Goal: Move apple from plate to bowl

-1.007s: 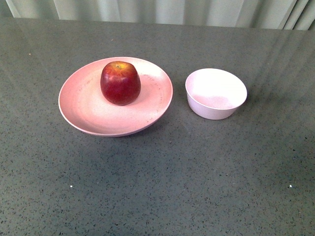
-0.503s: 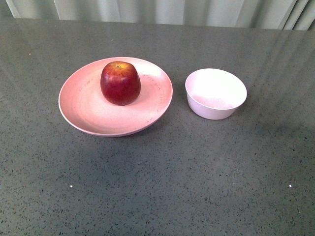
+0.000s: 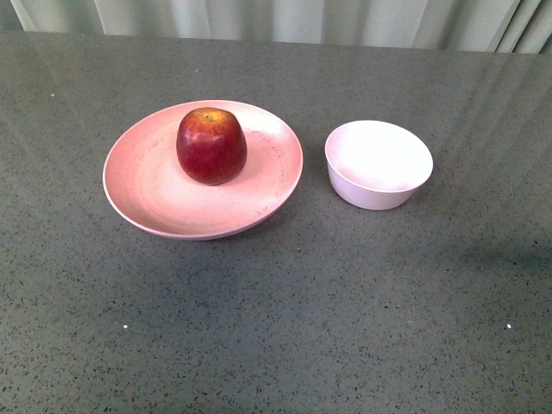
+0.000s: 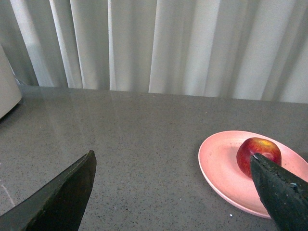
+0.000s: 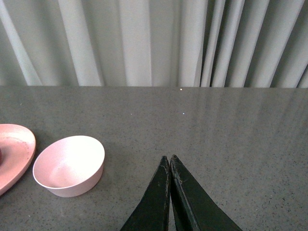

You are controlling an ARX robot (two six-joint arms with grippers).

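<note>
**Apple** [image 3: 211,146]: sitting on plate [image 3: 147,194], a little toward 12 o'clock from the plate's centre in the front view. Standing with stem-to-base axis near upright, dimple facing up. Round, slightly squat, glossy dark red skin, yellow-orange patch ringing the dimple.

**Plate:** lying flat on table [image 3: 302,328]. Wide, shallow, round, pale pink, matte, with raised rim.

**Bowl** [image 3: 379,164]: standing upright at 3 o'clock from plate, near it but not touching. Small, deep, round, pale pink-white, plain smooth sides.

**Table:** grey, speckled, stone-like, faintly reflecting.

**Curtain** [image 3: 285,17]: hanging in pale vertical folds at 12 o'clock, behind table.

**Left gripper** [image 4: 172,155]: hovering over table, dark fingers spread wide apart, gripping nothing. One finger partly covering apple in its wrist view.

**Right gripper** [image 5: 169,158]: hovering over table beside bowl, dark tapered fingers pressed together tip to tip, gripping nothing.
</note>
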